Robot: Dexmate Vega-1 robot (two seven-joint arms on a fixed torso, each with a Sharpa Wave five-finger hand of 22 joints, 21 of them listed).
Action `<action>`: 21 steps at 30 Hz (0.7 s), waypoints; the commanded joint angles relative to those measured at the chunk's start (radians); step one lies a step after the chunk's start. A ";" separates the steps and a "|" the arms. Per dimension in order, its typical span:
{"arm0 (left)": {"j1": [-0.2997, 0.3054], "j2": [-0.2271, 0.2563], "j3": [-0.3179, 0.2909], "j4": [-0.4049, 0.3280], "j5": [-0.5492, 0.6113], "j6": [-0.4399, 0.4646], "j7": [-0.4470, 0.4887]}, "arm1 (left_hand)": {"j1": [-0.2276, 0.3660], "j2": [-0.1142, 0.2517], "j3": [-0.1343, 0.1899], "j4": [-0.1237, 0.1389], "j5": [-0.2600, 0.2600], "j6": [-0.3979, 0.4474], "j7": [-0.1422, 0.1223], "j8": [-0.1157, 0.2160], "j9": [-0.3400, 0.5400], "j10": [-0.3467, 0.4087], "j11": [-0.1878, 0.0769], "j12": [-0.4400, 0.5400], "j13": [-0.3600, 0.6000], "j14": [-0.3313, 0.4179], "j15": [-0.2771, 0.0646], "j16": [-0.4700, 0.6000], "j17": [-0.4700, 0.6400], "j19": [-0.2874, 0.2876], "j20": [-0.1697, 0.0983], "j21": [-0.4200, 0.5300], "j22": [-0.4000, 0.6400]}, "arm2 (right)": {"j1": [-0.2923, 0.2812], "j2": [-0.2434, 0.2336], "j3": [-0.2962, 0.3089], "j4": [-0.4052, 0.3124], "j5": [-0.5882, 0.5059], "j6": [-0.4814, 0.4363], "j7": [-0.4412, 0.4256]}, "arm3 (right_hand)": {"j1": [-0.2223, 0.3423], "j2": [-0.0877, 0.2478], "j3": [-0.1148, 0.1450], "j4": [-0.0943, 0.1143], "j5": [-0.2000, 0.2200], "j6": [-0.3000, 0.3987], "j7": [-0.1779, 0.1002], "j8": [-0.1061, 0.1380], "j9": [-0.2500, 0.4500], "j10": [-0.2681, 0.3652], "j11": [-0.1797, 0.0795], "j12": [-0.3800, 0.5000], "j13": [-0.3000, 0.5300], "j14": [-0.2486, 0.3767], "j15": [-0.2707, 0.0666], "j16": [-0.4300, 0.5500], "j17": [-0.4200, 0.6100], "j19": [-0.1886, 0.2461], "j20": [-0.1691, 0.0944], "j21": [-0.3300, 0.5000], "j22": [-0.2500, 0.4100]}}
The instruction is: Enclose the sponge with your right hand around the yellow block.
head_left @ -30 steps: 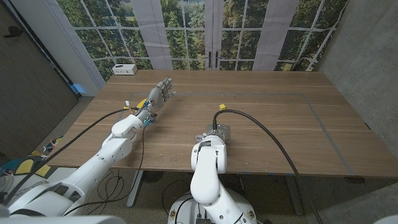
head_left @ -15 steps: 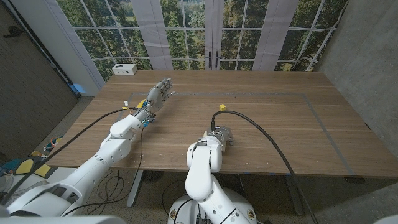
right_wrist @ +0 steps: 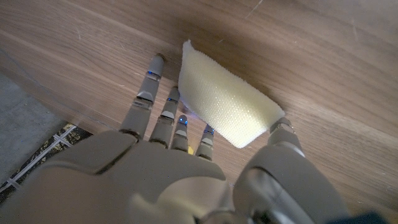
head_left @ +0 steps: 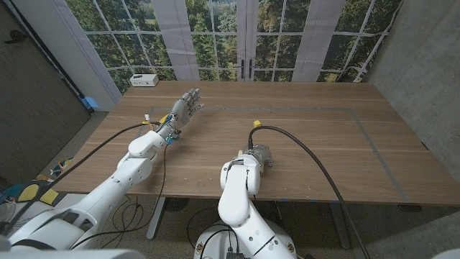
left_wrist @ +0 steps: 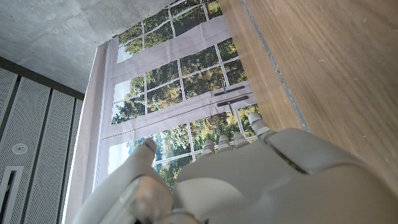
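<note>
Right hand point(right_wrist: 186, 168): pinches a pale yellow sponge point(right_wrist: 227, 104) between thumb and fingers point(right_wrist: 144, 99), seen in the right wrist view. Sponge is a flat wedge-like slab, tilted, one corner poking beyond the fingertips, with bare table point(right_wrist: 323, 68) just past it. Whether the sponge touches the wood cannot be told. In the head view this hand point(head_left: 259, 155) is near the table's front edge, mostly hidden behind its own wrist and a black cable point(head_left: 316, 167); the sponge cannot be made out there.

Yellow block point(head_left: 256, 123): small, on the table point(head_left: 323, 129), just beyond the right hand toward the windows, apart from it, beside the cable's end.

Left hand point(head_left: 184, 108): well off to the left of the right hand and farther from the front edge, fingers straight and loosely spread, holding nothing. Left wrist view shows its palm side with fingertips reaching toward the windows point(left_wrist: 180, 93).

White box point(head_left: 144, 80): at the far corner of the table, beyond the left hand.
</note>
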 commanded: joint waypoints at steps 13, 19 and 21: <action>-0.004 -0.003 0.003 0.004 -0.003 0.011 0.005 | 0.009 -0.003 -0.004 -0.001 0.004 -0.054 -0.005 -0.002 0.002 -0.143 0.005 -0.004 0.003 -0.151 0.006 -0.002 0.003 -0.036 0.005 -0.008 0.005 | 0.000 -0.046 -0.029 0.046 0.184 -0.153 -0.314 | 0.436 0.052 0.045 -0.038 -0.003 0.268 0.005 0.073 0.020 0.216 -0.051 0.059 0.021 0.217 -0.117 0.178 0.161 0.144 -0.104 0.077 0.028; -0.005 -0.003 0.003 0.006 0.000 0.008 0.004 | 0.009 -0.003 -0.004 -0.001 0.004 -0.054 -0.006 -0.002 0.002 -0.144 0.006 -0.004 0.003 -0.151 0.005 -0.001 0.003 -0.035 0.005 -0.009 0.005 | -0.007 -0.081 -0.039 0.001 0.251 -0.185 -0.450 | 0.441 0.074 0.016 -0.004 -0.011 0.296 -0.001 0.068 0.017 0.268 -0.035 0.074 0.026 0.254 -0.128 0.230 0.217 0.143 -0.122 0.102 0.045; -0.005 -0.005 0.002 0.008 -0.001 0.007 0.005 | 0.009 -0.003 -0.004 -0.001 0.004 -0.054 -0.005 -0.002 0.002 -0.144 0.004 -0.005 0.003 -0.151 0.005 -0.001 0.003 -0.035 0.005 -0.010 0.005 | -0.007 -0.082 -0.036 -0.017 0.263 -0.190 -0.464 | 0.438 0.072 0.008 0.000 -0.013 0.310 -0.003 0.069 0.016 0.280 -0.039 0.078 0.028 0.261 -0.133 0.237 0.224 0.142 -0.125 0.109 0.051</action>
